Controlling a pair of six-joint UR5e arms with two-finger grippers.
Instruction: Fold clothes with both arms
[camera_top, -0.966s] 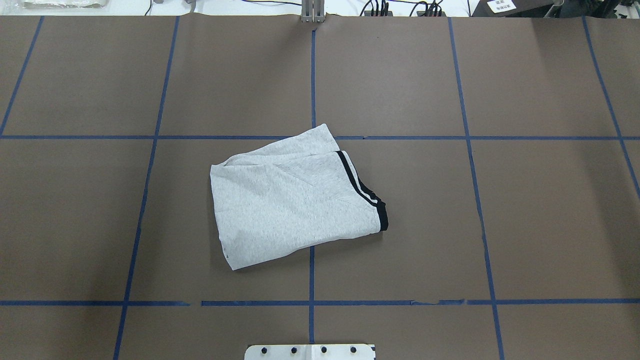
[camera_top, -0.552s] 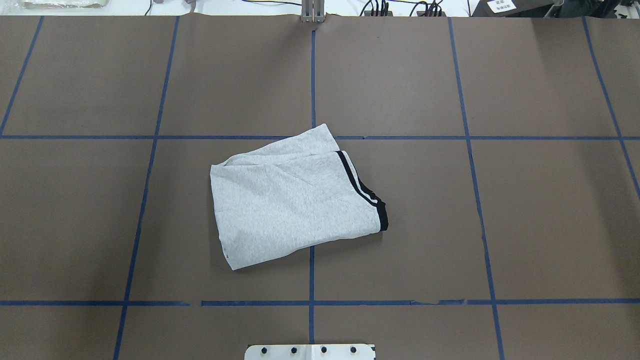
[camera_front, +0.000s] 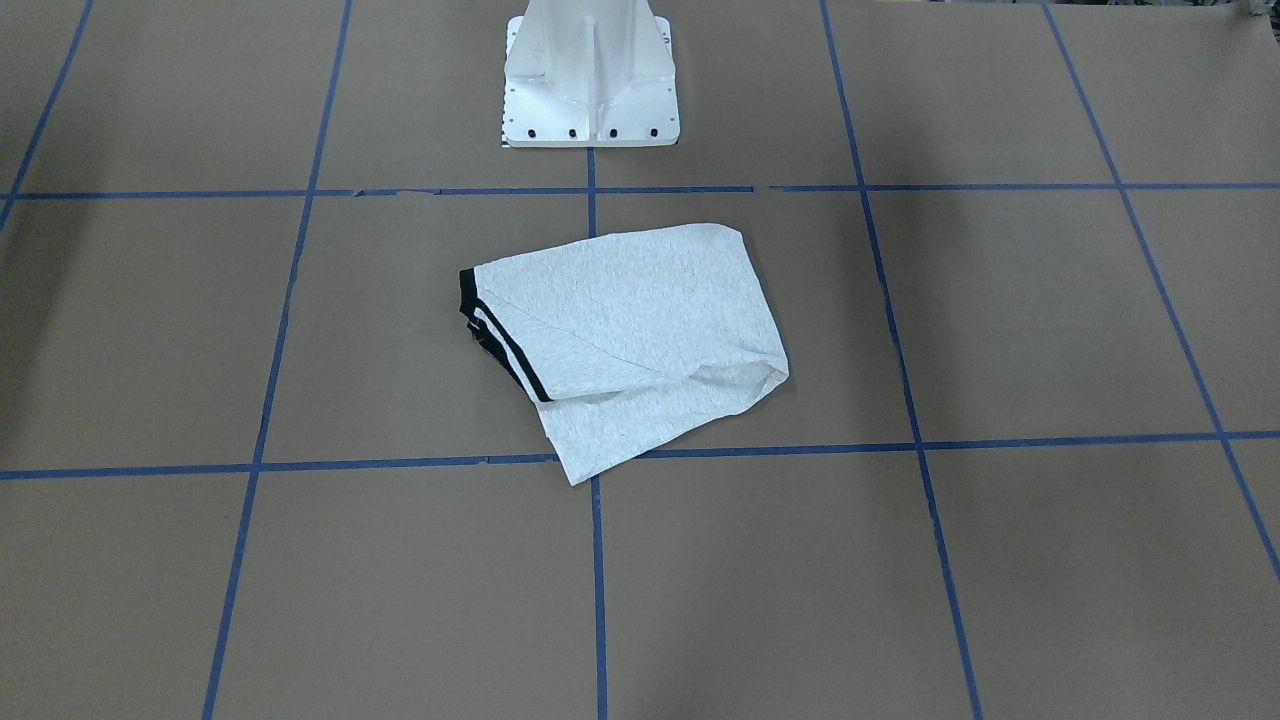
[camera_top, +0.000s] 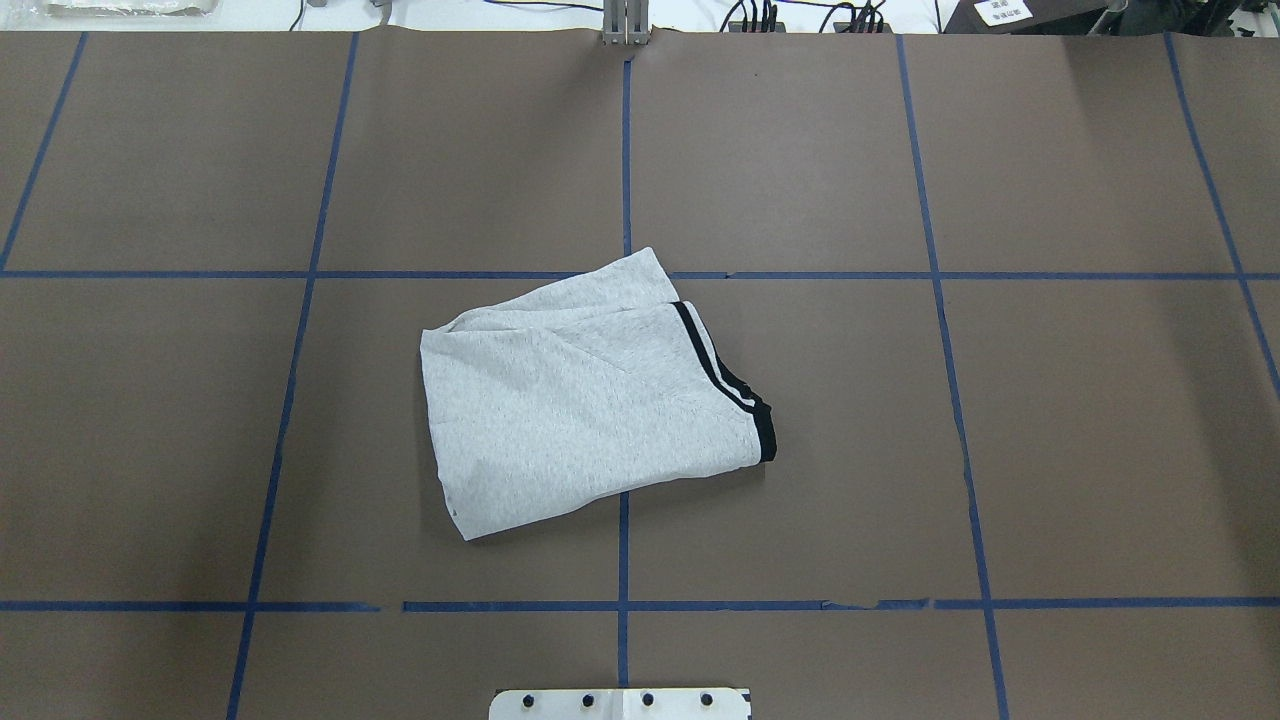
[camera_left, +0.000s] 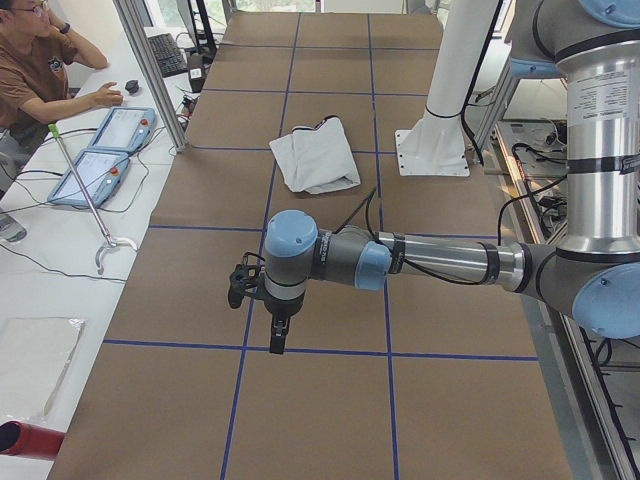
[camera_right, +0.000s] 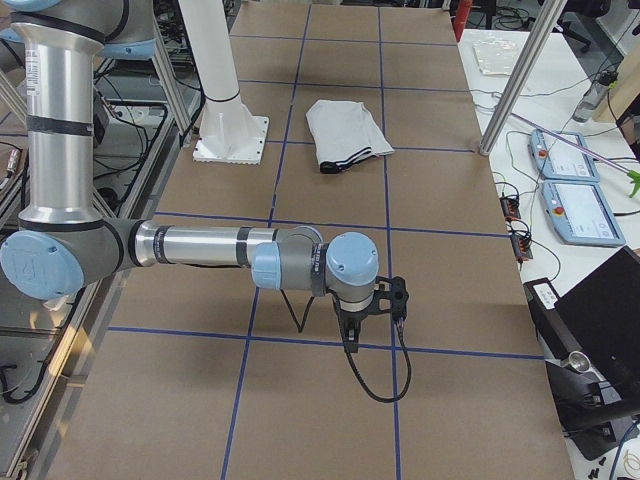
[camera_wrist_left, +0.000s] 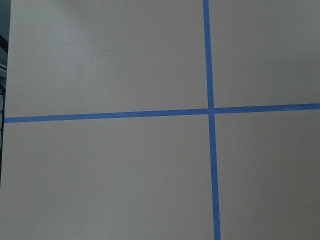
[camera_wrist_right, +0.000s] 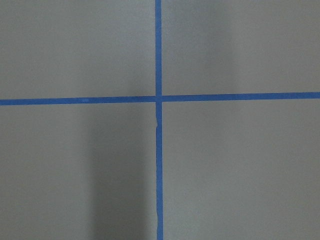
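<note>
Nothing is seen to have moved in the overhead view since the earlier frames: the folded light heather-grey T-shirt is found in the same place and the same shape. It is laid flat as a compact, slightly skewed bundle near the middle of the brown paper-covered table, just in front of the white metal pedestal and across the central one of the blue tape lines. Its black-striped edge is turned toward the robot's right.

The black two-finger left gripper is held pointing down over the table toward its left end, well apart from the shirt. The black two-finger right gripper is held likewise toward the table's right end, also well apart from it. Whether either set of fingers is parted or closed cannot be told from these side views. In both wrist views only bare brown paper and a tape crossing are shown.
</note>
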